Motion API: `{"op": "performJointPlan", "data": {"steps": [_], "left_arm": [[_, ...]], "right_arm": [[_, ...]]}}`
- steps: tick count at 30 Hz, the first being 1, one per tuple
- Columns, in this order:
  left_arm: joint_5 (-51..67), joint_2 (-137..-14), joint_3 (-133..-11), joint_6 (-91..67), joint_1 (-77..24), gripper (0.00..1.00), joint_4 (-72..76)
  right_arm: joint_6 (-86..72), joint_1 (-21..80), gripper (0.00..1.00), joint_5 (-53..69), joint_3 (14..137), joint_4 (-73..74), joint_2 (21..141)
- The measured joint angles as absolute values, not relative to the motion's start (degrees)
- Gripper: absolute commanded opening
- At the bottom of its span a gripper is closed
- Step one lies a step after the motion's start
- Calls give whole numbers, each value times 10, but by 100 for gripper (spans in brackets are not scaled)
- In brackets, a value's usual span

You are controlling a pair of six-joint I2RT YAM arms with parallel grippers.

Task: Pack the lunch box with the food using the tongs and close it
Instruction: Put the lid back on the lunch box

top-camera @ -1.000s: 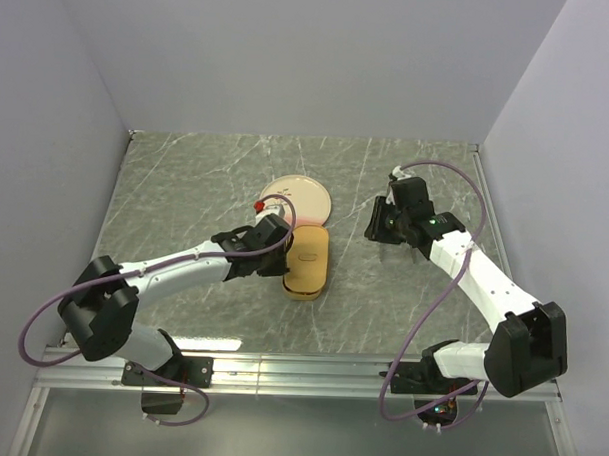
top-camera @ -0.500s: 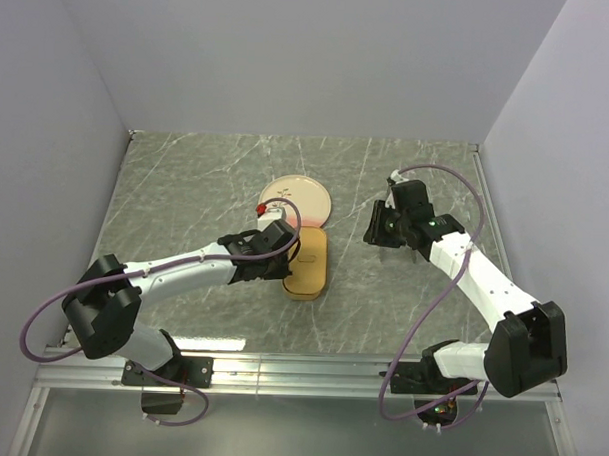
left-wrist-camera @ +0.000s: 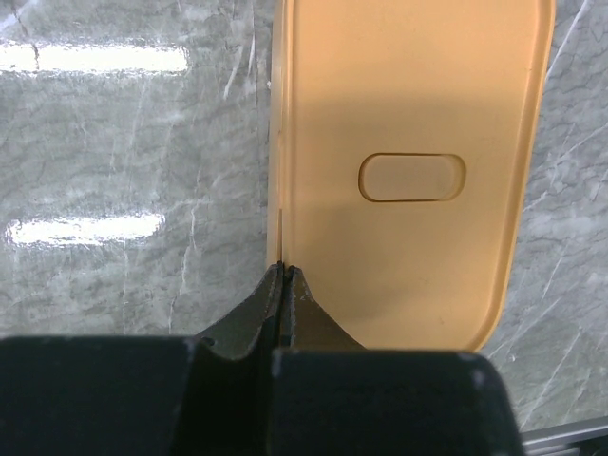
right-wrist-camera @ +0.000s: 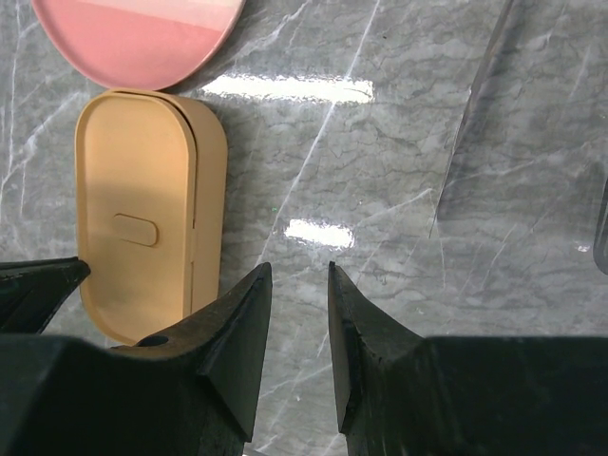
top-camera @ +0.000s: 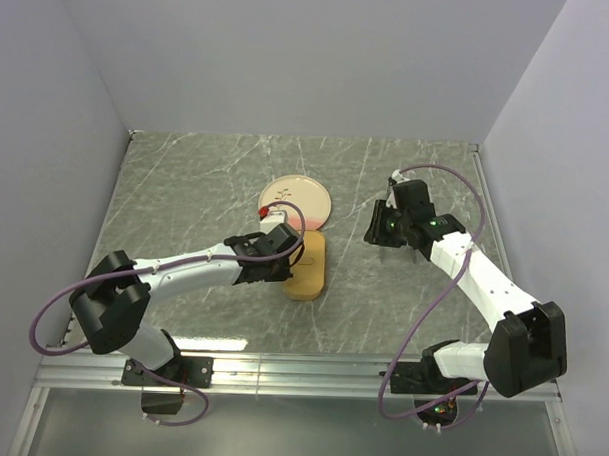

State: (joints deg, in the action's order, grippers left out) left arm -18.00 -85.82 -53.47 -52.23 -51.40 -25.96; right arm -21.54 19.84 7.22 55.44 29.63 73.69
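**Lid on the lunch box, left fingers pressed shut at its edge**

Lunch box [top-camera: 307,265] lies on the grey marbled tabletop [top-camera: 186,194], roughly in the middle, its long axis running away from the arm bases. Its flat tan-orange lid [left-wrist-camera: 408,171] is on top, the small oval recess [left-wrist-camera: 412,178] showing in the left wrist view. The far rounded end of the box sits just beside the near rim of the round pink-and-cream plate [top-camera: 296,201]; whether the two touch cannot be told.

The left gripper [top-camera: 281,249] reaches in from the left side of the box. Its fingers [left-wrist-camera: 282,294] are closed tight against each other, with nothing visible between them, and their tips sit at the lid's left edge, at or just above it; contact cannot be confirmed from these views.

The right gripper [top-camera: 383,229] hovers over bare tabletop well to the right of the box, apart from it. Its fingers [right-wrist-camera: 245,323] stand partly apart with an empty gap between them, gripping nothing. In its wrist view the box appears to the left with the plate's edge [right-wrist-camera: 133,38] above it.

No sushi pieces or tongs can be made out in any view.
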Motion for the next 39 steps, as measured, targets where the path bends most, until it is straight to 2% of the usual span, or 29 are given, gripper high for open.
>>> {"op": "performJointPlan", "data": {"steps": [39], "left_arm": [[-243,-883,-553,-522,-533,0,-273]], "right_arm": [[-212,187,38,88,554,296,737]]}}
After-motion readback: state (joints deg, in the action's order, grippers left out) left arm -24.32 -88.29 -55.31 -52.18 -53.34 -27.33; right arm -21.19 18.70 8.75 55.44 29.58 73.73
